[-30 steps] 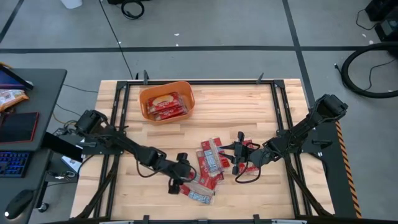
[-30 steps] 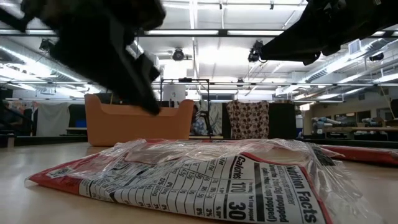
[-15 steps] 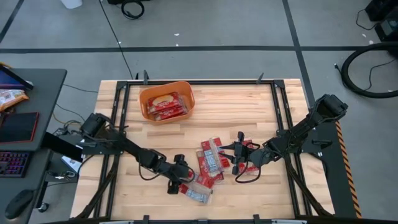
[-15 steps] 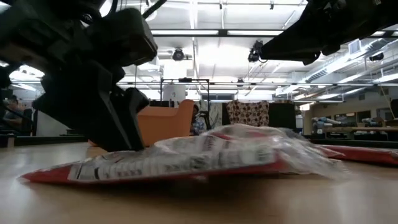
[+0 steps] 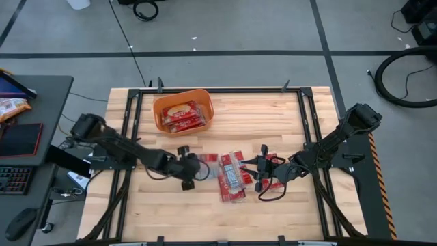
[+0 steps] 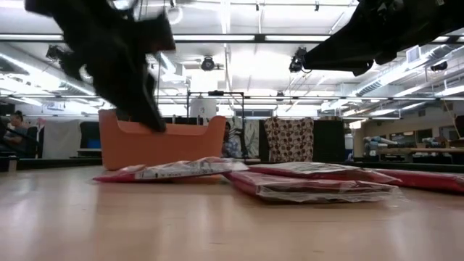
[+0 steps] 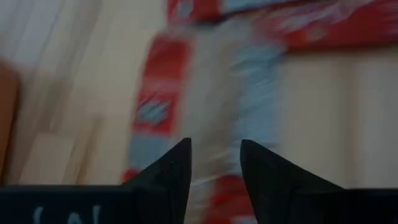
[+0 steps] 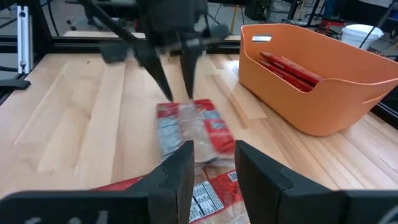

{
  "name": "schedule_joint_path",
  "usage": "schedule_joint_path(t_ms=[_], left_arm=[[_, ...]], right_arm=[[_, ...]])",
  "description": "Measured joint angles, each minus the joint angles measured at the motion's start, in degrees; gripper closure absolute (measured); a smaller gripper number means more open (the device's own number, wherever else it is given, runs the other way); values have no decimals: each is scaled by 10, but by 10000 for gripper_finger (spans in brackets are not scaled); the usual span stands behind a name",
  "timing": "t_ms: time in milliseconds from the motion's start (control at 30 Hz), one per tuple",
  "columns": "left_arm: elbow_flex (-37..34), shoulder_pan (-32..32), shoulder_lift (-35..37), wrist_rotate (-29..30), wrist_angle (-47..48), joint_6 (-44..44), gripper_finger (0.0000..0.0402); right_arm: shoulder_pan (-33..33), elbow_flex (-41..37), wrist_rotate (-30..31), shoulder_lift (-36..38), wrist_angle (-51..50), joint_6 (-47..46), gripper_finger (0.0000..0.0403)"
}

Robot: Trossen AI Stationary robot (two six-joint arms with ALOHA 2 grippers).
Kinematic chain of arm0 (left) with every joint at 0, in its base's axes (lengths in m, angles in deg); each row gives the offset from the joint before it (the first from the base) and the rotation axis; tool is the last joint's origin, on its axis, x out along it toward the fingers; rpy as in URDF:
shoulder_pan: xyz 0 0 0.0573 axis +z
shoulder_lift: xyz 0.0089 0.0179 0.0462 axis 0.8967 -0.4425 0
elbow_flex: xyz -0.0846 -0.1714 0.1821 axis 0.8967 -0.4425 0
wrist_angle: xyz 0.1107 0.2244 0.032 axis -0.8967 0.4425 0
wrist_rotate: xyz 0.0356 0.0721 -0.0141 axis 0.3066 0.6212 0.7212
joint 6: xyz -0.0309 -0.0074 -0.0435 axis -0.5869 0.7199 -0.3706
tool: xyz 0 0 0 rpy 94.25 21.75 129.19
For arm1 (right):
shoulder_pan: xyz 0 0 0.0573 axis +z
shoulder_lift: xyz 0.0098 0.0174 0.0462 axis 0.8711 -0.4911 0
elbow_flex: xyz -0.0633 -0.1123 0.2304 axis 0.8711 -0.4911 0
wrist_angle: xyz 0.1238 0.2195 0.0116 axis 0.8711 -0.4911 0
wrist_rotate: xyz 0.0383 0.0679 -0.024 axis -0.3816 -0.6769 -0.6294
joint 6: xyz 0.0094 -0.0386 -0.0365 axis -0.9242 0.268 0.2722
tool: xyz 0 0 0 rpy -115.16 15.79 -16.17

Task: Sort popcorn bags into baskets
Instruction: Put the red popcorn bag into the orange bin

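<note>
One red popcorn bag (image 5: 207,167) (image 8: 189,127) lies flat on the wooden table, left of a small pile of popcorn bags (image 5: 232,179) (image 6: 312,187). My left gripper (image 5: 196,169) (image 8: 178,93) hangs open just above this bag's left end, and the fingertips look clear of it. The left wrist view shows the bag (image 7: 217,93) blurred beyond the open fingers. My right gripper (image 5: 254,171) (image 8: 211,162) waits open at the pile's right side, with nothing between its fingers. The orange basket (image 5: 158,109) (image 8: 323,106) stands at the far left with bags (image 5: 183,116) inside.
Bare wood lies between the basket and the pile, and along the near edge. Black frame rails (image 5: 130,137) run down the table's left and right sides. A desk with a keyboard (image 5: 17,179) stands beyond the left edge. More bags (image 5: 273,166) lie under the right gripper.
My left gripper has gone from near the table's near edge toward the far edge, up beside the pile, and has tipped less steeply. The bag that lay by the near edge went along with it and now lies flat at the pile's left side.
</note>
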Motion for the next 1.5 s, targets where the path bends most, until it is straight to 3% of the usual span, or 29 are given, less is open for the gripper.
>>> schedule_joint_path(t_ms=[233, 567, 733, 933, 1000, 1133, 1500], left_arm=[[1, -15, 31, -1, -77, 48, 258], [6, -50, -97, 15, -112, 62, 198], [41, -65, -125, 92, -54, 136, 168], [69, -71, -131, 156, 6, 164, 176], [90, -60, -131, 144, 40, 143, 184], [134, -18, -131, 60, 112, 121, 205], [151, 54, -142, -22, 117, 125, 245]], right_arm=[[0, 0, 0, 0, 1, 1, 282], [0, 0, 0, 0, 2, 1, 283], [0, 0, 0, 0, 3, 0, 282], [0, 0, 0, 0, 0, 0, 282], [0, 0, 0, 0, 0, 0, 282], [0, 0, 0, 0, 0, 0, 282], [0, 0, 0, 0, 0, 0, 282]])
